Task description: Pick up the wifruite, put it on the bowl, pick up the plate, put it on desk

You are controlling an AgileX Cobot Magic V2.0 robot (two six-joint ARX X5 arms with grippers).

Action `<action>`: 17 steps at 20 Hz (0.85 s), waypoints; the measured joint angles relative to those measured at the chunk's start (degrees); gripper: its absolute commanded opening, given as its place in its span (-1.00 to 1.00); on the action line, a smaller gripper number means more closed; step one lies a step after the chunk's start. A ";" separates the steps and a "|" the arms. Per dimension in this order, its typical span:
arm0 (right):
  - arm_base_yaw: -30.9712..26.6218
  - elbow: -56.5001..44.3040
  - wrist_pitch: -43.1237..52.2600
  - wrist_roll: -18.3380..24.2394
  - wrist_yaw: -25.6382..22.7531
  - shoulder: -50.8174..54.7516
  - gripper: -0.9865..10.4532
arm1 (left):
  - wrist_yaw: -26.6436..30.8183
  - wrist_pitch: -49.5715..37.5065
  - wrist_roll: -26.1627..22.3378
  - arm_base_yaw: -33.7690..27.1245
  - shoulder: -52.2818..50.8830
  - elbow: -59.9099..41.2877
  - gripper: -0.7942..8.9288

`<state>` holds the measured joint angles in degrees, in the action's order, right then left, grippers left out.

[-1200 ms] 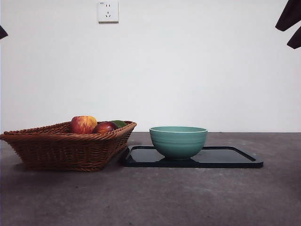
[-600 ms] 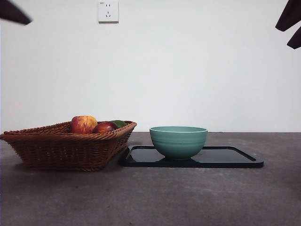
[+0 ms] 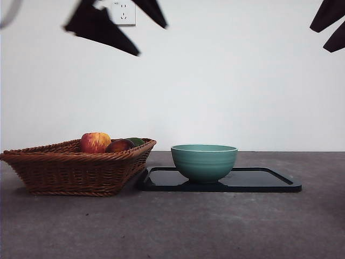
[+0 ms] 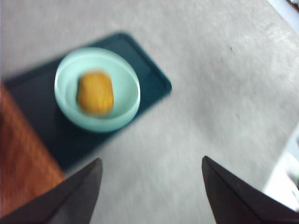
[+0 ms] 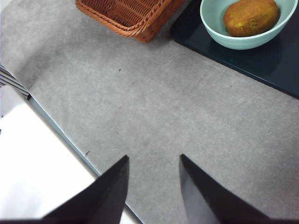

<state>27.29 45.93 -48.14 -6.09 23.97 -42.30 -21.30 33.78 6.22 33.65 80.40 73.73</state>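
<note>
- A brown-yellow oval fruit (image 5: 251,17) is seen lying inside the round teal-green ceramic bowl (image 3: 204,161).
- The bowl is stood on a flat black rectangular tray (image 3: 264,181), on the dark grey table (image 3: 178,226), just beside a brown wicker basket (image 3: 75,168).
- The left pincer (image 4: 152,170) is held high above, spread wide, empty.
- The right pincer (image 5: 153,161) is held narrowly parted, empty.

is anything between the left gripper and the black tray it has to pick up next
Nothing visible stands between them. The left gripper hangs open, high above the flat black rectangular tray. The round teal-green ceramic bowl holding the brownish-yellow oval fruit sits on the tray, but its far end is bare.
</note>
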 measured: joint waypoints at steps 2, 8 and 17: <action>0.00 0.00 0.00 -0.15 0.00 0.09 -0.53 | 0.55 -0.17 -1.29 0.39 6.71 6.14 -0.13; 0.00 0.00 0.00 -0.33 0.00 0.76 -0.53 | 3.58 -0.35 -3.82 0.87 23.02 18.23 -0.13; 0.00 0.00 -0.46 -0.83 0.04 1.14 -0.53 | 10.43 -3.69 -5.90 3.23 37.16 22.47 -0.13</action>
<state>27.29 45.93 -48.60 -6.92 24.01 -41.17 -10.87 30.09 0.32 36.88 117.56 96.20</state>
